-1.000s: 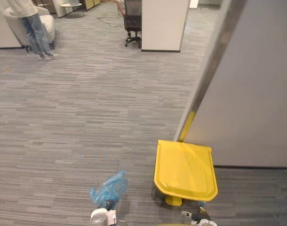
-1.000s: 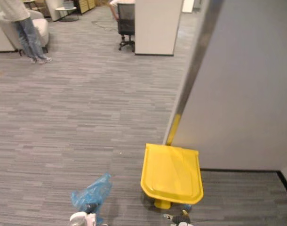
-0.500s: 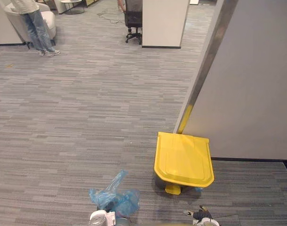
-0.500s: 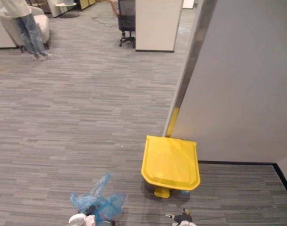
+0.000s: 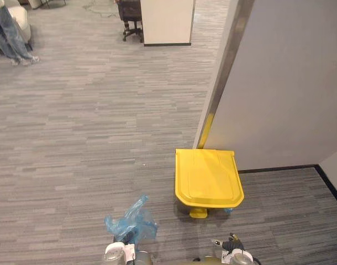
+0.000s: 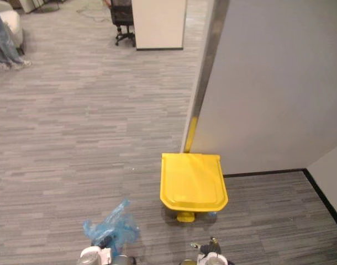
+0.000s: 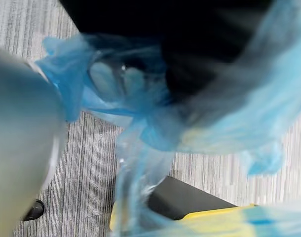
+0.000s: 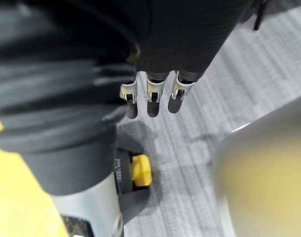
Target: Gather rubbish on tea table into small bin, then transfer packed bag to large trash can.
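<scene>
1. The crumpled blue plastic bag bunches around the left hand, low over the grey striped carpet. The plastic hides that hand's fingers, so I cannot tell its grip.
2. The right hand hangs empty, fingers straight.
3. The dark large trash can, its yellow lid down, stands near the bag against a grey partition wall.

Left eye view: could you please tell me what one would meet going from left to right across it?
person's legs → blue bag → yellow trash can → grey wall
</scene>
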